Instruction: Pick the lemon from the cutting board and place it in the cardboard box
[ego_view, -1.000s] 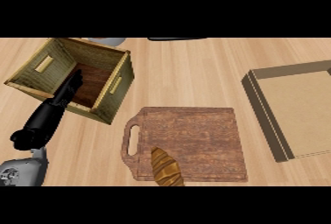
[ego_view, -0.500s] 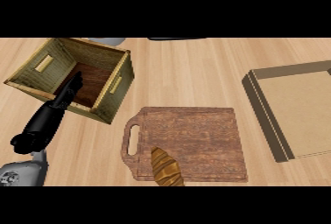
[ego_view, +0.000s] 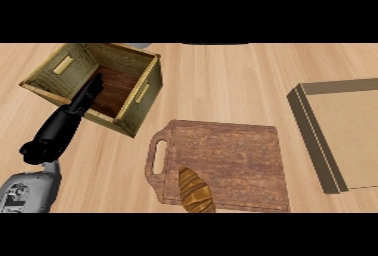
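Observation:
No lemon shows in the head view. The brown wooden cutting board (ego_view: 232, 155) lies in the middle with its handle slot to the left, and only a brown crusty bread loaf (ego_view: 196, 192) rests on its near left edge. My left hand (ego_view: 63, 127) is open at the left, its straight fingers reaching over the near rim of a tall open box with slotted sides (ego_view: 142, 92), whose inside looks bare. A shallow tan cardboard box (ego_view: 314, 135) lies at the right edge, partly cut off. My right hand is out of sight.
My grey left forearm (ego_view: 26, 192) comes in at the lower left. A strip of light wooden counter (ego_view: 221, 80) runs between the tall box, the board and the shallow box. A dark object and a light grey one are cut off at the far edge.

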